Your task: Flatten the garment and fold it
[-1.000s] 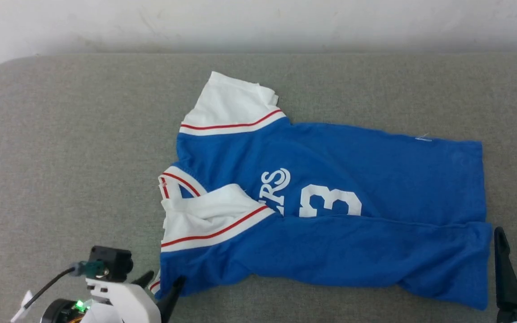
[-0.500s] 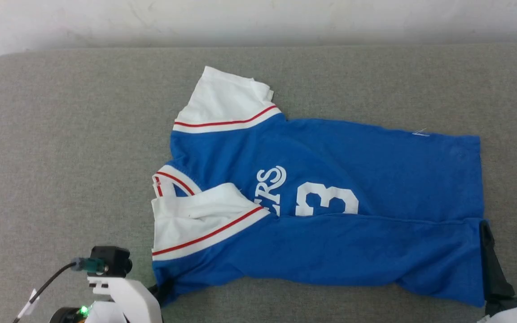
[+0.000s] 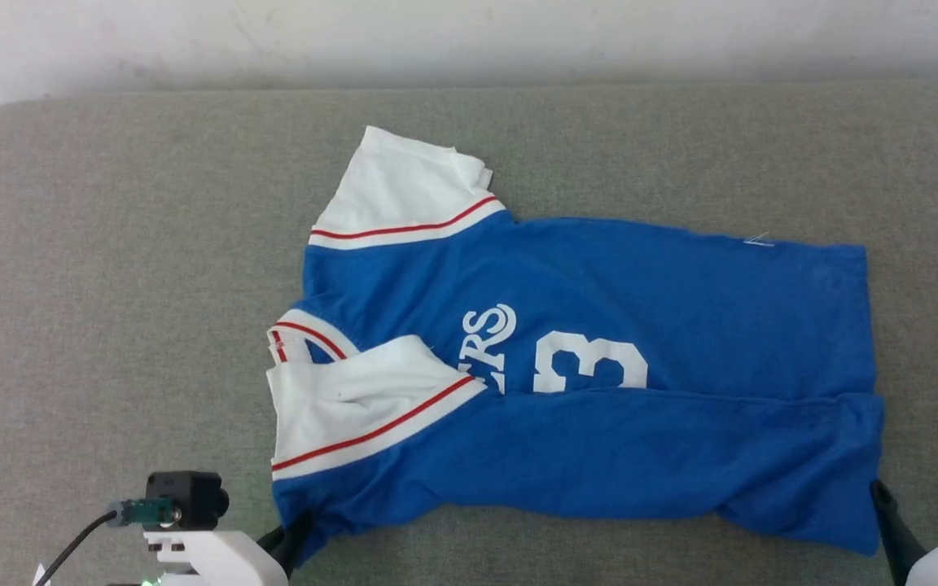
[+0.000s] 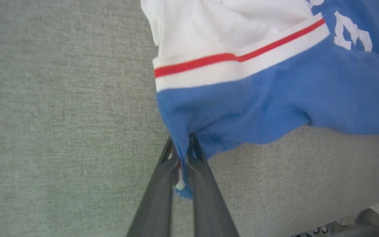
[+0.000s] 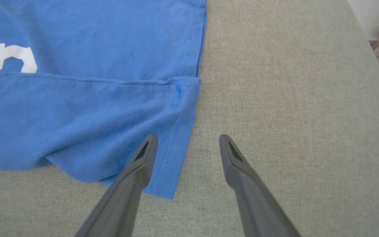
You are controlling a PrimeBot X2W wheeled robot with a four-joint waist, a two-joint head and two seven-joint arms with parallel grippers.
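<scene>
The left claw (image 4: 180,141) is closed narrow on the shirt (image 3: 640,309). A thin fold of blue cloth runs down between its two dark fingers, and a scrap of white and red trim shows at the fold's lower end. Just past the fingertips the blue cloth widens out. Beyond that lies a white sleeve (image 4: 229,29) edged with a red stripe, folded in over the chest. Further ahead and to the right of this claw, part of the white number (image 4: 352,31) shows. Left of the fingers is bare grey desk (image 3: 111,244).

The right claw (image 5: 188,137) stands wide open and holds nothing. Its left finger (image 5: 140,164) lies over the near corner of the shirt's bottom hem, just inside the stitched edge. Whether it touches the cloth I cannot tell. Its right finger is over bare desk, so the hem edge falls between the two fingers, closer to the left one. Ahead of this claw and to its left, the near side of the shirt is folded over the body along a long crease, and a piece of the white number peeks out above that crease.

In the head view the shirt lies across the middle of the desk between the two claws. Its collar (image 3: 298,338) is on the left claw's side and its hem on the right claw's side. The far sleeve (image 3: 404,191) lies spread out away from both claws. The blue cloth near the left claw is rumpled.
</scene>
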